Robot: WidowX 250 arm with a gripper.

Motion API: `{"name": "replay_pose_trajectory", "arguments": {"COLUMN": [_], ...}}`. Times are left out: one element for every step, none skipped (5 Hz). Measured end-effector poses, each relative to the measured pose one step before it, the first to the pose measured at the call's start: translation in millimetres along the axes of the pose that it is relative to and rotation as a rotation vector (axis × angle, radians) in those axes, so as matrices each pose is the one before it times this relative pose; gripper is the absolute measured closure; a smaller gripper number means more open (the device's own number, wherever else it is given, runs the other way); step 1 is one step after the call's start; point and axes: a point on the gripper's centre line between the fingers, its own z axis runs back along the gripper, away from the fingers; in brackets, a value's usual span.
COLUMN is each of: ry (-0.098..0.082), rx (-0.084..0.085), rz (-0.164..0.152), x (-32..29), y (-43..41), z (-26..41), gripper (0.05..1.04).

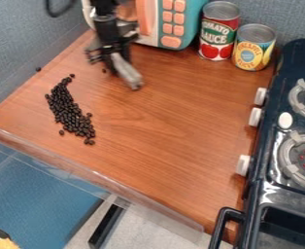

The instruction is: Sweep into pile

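Hanging over the upper left part of the wooden counter (168, 112), the gripper (111, 56) is pointing down in front of the toy microwave (171, 41). A greyish, elongated piece (126, 71) is slanting down and right from it, and whether this is being held I cannot tell, nor how wide or narrow the gripper is standing. The dark beans (67, 109) are lying on the counter, below and to the left of the gripper and apart from it, forming a slanting strip. One stray bean (104, 71) is sitting just beside the gripper; another (38, 69) is resting by the counter's left edge. Two cans (218, 36) are standing right of the microwave, near the dark toy stove (301, 61).
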Motion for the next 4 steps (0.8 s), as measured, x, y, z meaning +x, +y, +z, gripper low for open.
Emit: {"name": "replay_pose_trajectory", "arguments": {"ry": [0.0137,0.0086,-0.0007,-0.0020], "rx": [-0.0164,-0.0164,-0.0055,-0.0007], "rz": [0.0464,-0.0270,0.0170,-0.0237], "x": [7.12,-8.30,-0.72,-6.33], "y": [25.38,7.24,16.47,10.35], "z": [5.36,9.02,7.16,3.31], "gripper": [0.704,0.704,0.704,0.704]}}
